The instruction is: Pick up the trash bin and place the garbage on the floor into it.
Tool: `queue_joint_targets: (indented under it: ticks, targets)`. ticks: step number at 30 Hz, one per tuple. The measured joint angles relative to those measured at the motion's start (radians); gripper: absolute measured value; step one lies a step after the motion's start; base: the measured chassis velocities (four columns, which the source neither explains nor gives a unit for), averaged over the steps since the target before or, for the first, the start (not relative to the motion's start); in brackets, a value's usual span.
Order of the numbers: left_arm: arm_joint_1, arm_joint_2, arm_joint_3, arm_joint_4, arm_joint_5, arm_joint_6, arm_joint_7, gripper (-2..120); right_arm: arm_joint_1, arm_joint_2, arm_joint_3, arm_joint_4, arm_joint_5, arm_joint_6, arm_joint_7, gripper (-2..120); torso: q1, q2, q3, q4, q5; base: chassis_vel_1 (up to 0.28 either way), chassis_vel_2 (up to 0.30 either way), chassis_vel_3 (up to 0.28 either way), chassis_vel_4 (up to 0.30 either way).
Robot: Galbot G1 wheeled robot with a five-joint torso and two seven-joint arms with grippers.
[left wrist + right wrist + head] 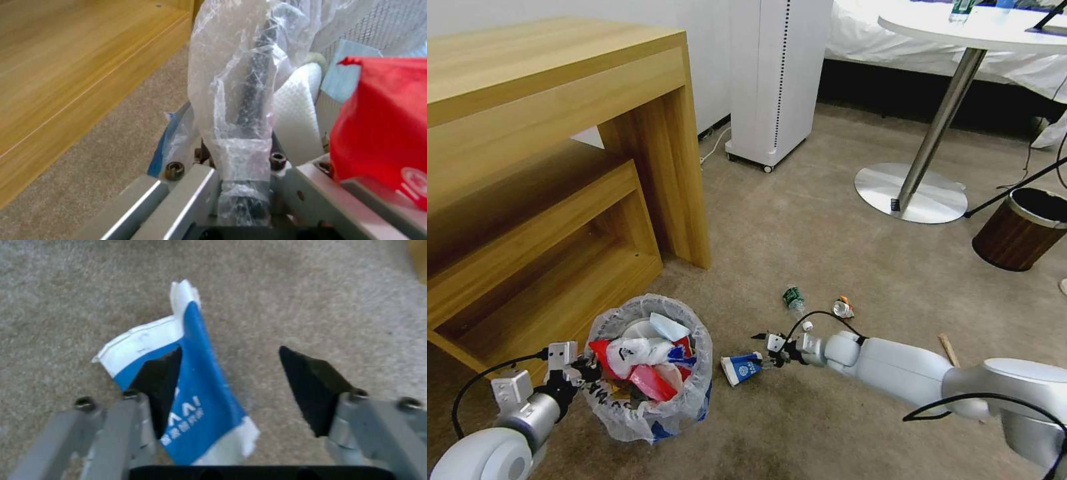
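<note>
The trash bin (650, 370) sits on the carpet beside the wooden bench (554, 200), already heaped with wrappers and paper. The left gripper (577, 369) is clamped on its rim, pinching the plastic liner (231, 110) and the dark edge under it.

Out to the right, the right gripper (767, 353) reaches low over the floor with its fingers spread apart, straddling one side of a crushed blue-and-white carton (178, 380). One black fingertip (155, 380) lies over the carton; the other is beside it over bare carpet.

The carton is flat and limp, so I'd guess a closing pinch could fold it or slide off the edge rather than lift it. The full bin might also spill if it is tilted. A green-label bottle (793, 298) and a small crushed cup (843, 307) lie farther out, and a wooden stick (948, 349) shows behind the right arm.
</note>
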Motion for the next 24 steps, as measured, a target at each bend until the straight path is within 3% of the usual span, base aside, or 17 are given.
queue_joint_targets:
  ticks: [10, 24]
  targets:
    - [-0.003, 0.006, 0.002, 0.006, -0.003, -0.007, 0.001, 1, -0.042, 0.011, 0.013, -0.026, -0.004, 0.016, 0.001, 22, 0.0, 0.0, 0.0, -0.0002, 0.0001, 0.0, 0.0, 0.0, 0.0]
    - [-0.011, 0.013, 0.014, 0.033, -0.001, -0.016, 0.001, 1, -0.094, 0.023, 0.066, -0.093, -0.026, 0.052, -0.009, 4, 0.0, 0.0, 0.0, 0.0, 0.0003, 0.0, 0.0, 0.0, 0.0]
